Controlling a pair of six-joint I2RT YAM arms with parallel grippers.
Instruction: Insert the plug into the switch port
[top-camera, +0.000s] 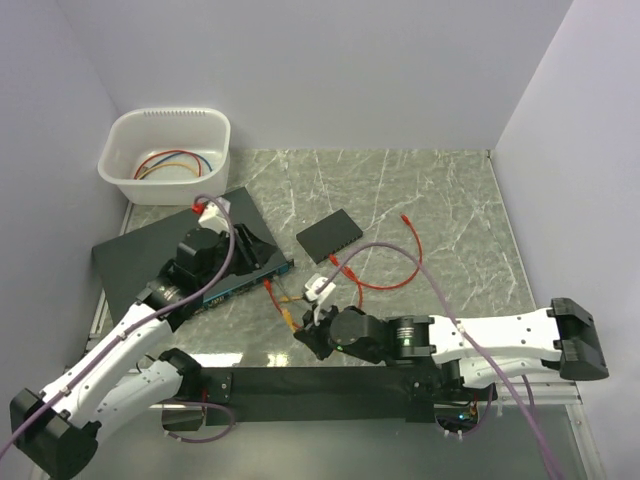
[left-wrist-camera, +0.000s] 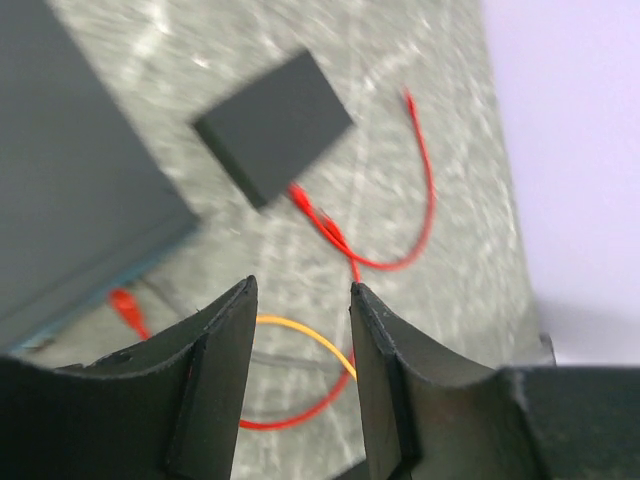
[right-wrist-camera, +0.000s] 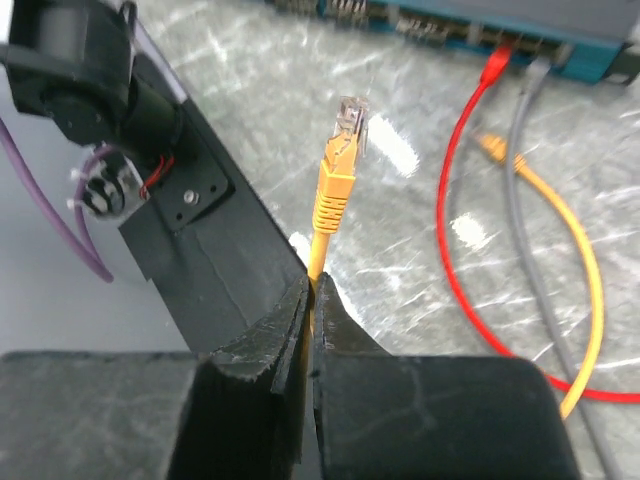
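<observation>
The black switch (top-camera: 150, 260) lies at the left, its teal front face (right-wrist-camera: 520, 45) showing a row of ports. A red plug (right-wrist-camera: 497, 62) sits in one port, beside a grey cable (right-wrist-camera: 533, 80); it also shows in the top view (top-camera: 268, 285). Another red cable's plug (top-camera: 405, 217) lies loose on the table at the right, also seen in the left wrist view (left-wrist-camera: 408, 98). My right gripper (right-wrist-camera: 310, 285) is shut on the orange-yellow cable just below its clear-tipped plug (right-wrist-camera: 345, 150), in front of the switch (top-camera: 305, 338). My left gripper (left-wrist-camera: 300, 285) is open and empty above the switch's right end (top-camera: 258, 248).
A small black box (top-camera: 329, 233) lies mid-table, with red cable loops (top-camera: 385, 280) to its right. A second orange-yellow plug (right-wrist-camera: 490, 145) lies on the table near the switch. A white bin (top-camera: 165, 150) holding cables stands at the back left. Walls close in on both sides.
</observation>
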